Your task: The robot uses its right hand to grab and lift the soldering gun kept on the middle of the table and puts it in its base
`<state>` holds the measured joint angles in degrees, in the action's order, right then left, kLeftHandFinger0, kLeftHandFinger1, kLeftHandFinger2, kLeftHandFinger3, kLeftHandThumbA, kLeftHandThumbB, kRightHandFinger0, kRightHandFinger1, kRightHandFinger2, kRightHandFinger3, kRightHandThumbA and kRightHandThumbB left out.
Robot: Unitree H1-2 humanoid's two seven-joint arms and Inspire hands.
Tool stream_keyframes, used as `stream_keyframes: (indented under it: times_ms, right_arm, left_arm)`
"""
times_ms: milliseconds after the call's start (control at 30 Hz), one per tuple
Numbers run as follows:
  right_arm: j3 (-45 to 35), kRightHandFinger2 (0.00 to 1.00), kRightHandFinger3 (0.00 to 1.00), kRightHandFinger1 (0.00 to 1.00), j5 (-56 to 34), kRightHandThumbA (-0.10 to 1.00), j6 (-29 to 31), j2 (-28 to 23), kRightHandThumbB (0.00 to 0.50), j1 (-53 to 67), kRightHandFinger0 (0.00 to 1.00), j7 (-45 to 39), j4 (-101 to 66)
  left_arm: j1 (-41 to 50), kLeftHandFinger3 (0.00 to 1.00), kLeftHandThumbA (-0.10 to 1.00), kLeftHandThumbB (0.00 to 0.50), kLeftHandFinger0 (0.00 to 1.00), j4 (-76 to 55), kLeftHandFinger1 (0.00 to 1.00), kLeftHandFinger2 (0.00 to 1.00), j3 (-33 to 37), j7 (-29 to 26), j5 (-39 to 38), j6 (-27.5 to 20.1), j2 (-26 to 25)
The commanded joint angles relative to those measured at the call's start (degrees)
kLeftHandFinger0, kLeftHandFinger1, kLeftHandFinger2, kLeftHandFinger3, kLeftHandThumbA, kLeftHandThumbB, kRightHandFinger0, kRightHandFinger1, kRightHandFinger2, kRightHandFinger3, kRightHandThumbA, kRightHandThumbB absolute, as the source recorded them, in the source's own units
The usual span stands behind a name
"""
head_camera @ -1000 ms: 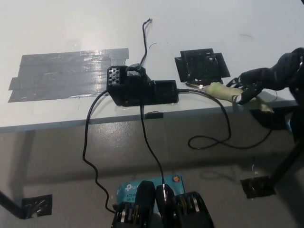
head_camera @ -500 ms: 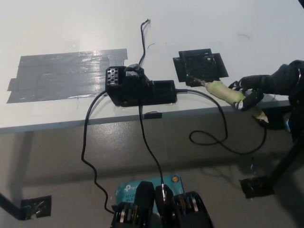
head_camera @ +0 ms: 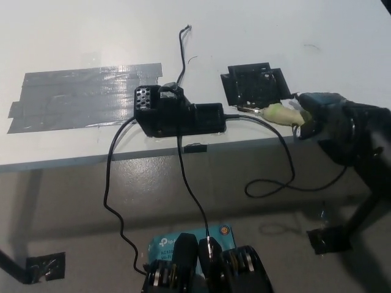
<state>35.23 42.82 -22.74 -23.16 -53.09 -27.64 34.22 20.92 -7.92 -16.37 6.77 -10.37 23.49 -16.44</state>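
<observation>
The soldering gun (head_camera: 276,113) lies near the front edge of the white table (head_camera: 256,30), its pale handle between the open fingers of the black right hand (head_camera: 317,116). Its thin tip points toward the black base (head_camera: 177,113), which sits to one side on the table with cords running off it. Just behind the tip lies a black square pad (head_camera: 253,85). Strips of grey tape (head_camera: 79,94) cover the table beyond the base.
</observation>
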Motion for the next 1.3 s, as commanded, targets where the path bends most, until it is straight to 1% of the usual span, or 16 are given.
stream_keyframes:
  times_ms: [0, 167, 300, 533, 633, 767, 800, 867, 900, 967, 1000, 1033, 1133, 1167, 1233, 1267]
  right_arm:
    - [1.58, 1.0, 1.0, 1.0, 7.17, 0.23, -0.26, -0.56, 0.341, -0.99, 1.0, 9.61, 1.13]
    - [2.11, 1.0, 1.0, 1.0, 8.48, 0.16, -1.43, -1.01, 0.281, -0.12, 1.0, 9.98, 1.59]
    - [2.37, 1.0, 1.0, 1.0, 9.04, 0.18, -1.19, -1.57, 0.282, 0.24, 1.0, 8.48, 1.9]
    - [2.72, 0.99, 1.0, 1.0, 7.64, 0.22, -3.17, -1.79, 0.41, 0.09, 1.0, 1.33, 5.58]
    - [2.71, 1.0, 1.0, 1.0, 6.0, 0.19, -1.93, -2.1, 0.454, -0.31, 1.0, -2.19, 7.28]
    - [3.03, 1.0, 1.0, 1.0, 5.06, 0.09, -2.42, -2.7, 0.475, -0.84, 1.0, -7.01, 8.14]
    - [2.71, 1.0, 1.0, 0.97, 4.68, 0.06, -3.09, -2.61, 0.489, -0.95, 1.0, -7.66, 8.15]
    - [3.33, 1.0, 1.0, 0.81, 5.0, 0.02, -2.28, -2.62, 0.495, -1.23, 0.99, -8.48, 8.49]
    - [4.33, 0.84, 1.0, 0.49, 5.95, 0.0, -1.88, -2.86, 0.495, -0.88, 0.6, -9.05, 7.38]
    - [4.5, 0.71, 1.0, 0.29, 6.31, 0.01, -1.85, -3.24, 0.454, -0.13, 0.27, -8.67, 6.0]
    - [4.46, 0.66, 1.0, 0.24, 6.29, 0.01, -1.82, -3.36, 0.446, -0.01, 0.18, -8.56, 5.79]
    - [4.9, 0.47, 1.0, 0.08, 7.13, 0.02, -1.26, -3.59, 0.418, 0.56, 0.0, -7.03, 5.46]
    - [6.59, 0.45, 1.0, 0.11, 8.51, 0.02, 1.71, -3.86, 0.363, 0.72, 0.01, -5.44, 6.39]
    - [6.51, 0.34, 1.0, 0.02, 8.48, -0.08, 2.34, -4.12, 0.351, 1.2, 0.0, -4.57, 5.7]
    - [8.28, 0.15, 0.97, 0.01, 10.7, -0.07, 5.3, -4.73, 0.145, 1.92, 0.0, -0.45, 5.81]
    - [8.65, 0.12, 0.74, 0.03, 11.18, -0.07, 5.96, -4.82, 0.189, 2.25, 0.0, 1.34, 5.92]
  left_arm:
    - [1.15, 1.0, 1.0, 0.385, 1.0, -1.45, 1.0, 1.0, -0.12, -0.29, 1.03, -3.06, -0.45]
    - [0.91, 1.0, 1.0, 0.402, 1.0, -0.74, 1.0, 1.0, 0.45, -0.12, 2.2, -4.13, -0.88]
    - [0.48, 1.0, 1.0, 0.396, 1.0, -0.66, 1.0, 1.0, 0.68, 0.02, 2.39, -4.51, -0.94]
    - [0.26, 1.0, 1.0, 0.361, 1.0, -1.71, 1.0, 1.0, 1.57, 0.78, 2.51, -3.38, -1.49]
    - [0.01, 1.0, 1.0, 0.449, 1.0, -1.98, 1.0, 1.0, 1.98, 0.88, 3.1, -3.46, -1.95]
    - [-0.35, 1.0, 1.0, 0.445, 1.0, -2.31, 1.0, 1.0, 2.35, 0.92, 3.08, -2.77, -2.2]
    - [-0.4, 1.0, 1.0, 0.451, 1.0, -2.41, 1.0, 1.0, 2.34, 0.93, 3.08, -2.63, -2.33]
    - [-0.62, 1.0, 1.0, 0.392, 1.0, -2.67, 1.0, 1.0, 2.34, 0.74, 3.18, -1.86, -2.58]
    - [-0.72, 1.0, 1.0, 0.403, 1.0, -2.91, 1.0, 1.0, 2.4, 0.9, 2.96, -0.99, -2.76]
    - [-1.02, 1.0, 1.0, 0.454, 1.0, -2.08, 1.0, 1.0, 2.89, 1.61, 3.05, -2.16, -3.29]
    - [-1.17, 1.0, 1.0, 0.457, 1.0, -1.73, 1.0, 1.0, 2.99, 1.7, 3.02, -2.43, -3.34]
    - [-1.47, 1.0, 1.0, 0.462, 1.0, -1.71, 1.0, 1.0, 3.44, 1.83, 3.25, -2.12, -3.76]
    - [-1.66, 1.0, 1.0, 0.483, 1.0, -1.52, 1.0, 1.0, 3.85, 2.21, 3.17, -2.63, -4.44]
    - [-1.98, 1.0, 1.0, 0.421, 1.0, -1.32, 1.0, 1.0, 3.85, 2.06, 3.19, -2.38, -4.54]
    - [-2.21, 1.0, 1.0, 0.43, 1.0, -1.26, 1.0, 1.0, 4.19, 2.21, 3.55, -2.55, -4.82]
    - [-2.29, 1.0, 1.0, 0.447, 1.0, -1.03, 1.0, 1.0, 4.31, 2.56, 3.35, -2.69, -5.05]
